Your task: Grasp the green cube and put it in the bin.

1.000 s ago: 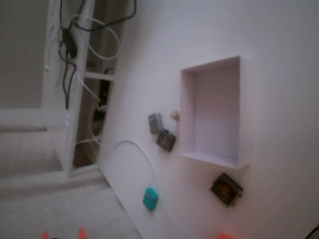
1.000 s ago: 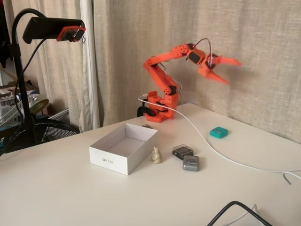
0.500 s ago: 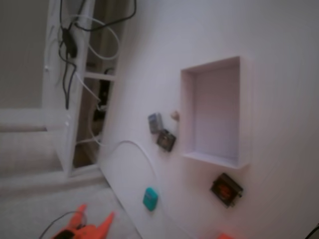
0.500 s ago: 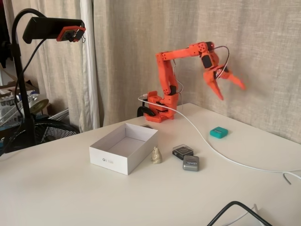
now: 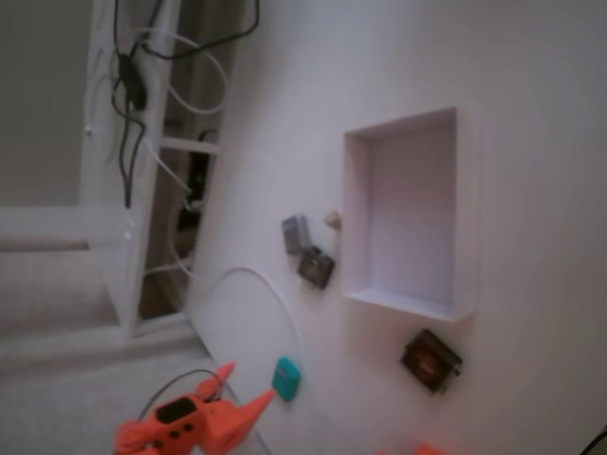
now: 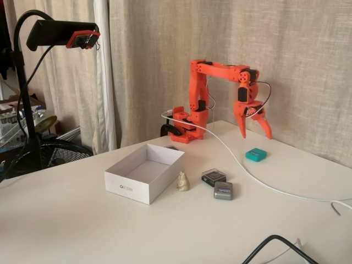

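Hovering hand (image 6: 255,132) above green cube (image 6: 256,154)

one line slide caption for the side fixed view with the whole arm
Orange arm poised with open gripper above the green cube, the white bin empty nearby.

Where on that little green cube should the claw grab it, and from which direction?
Probably from straight above, pinching two opposite flat sides. The green cube lies flat and alone on the table, clear of the white cable, and the open gripper already hangs over it, fingers pointing down.
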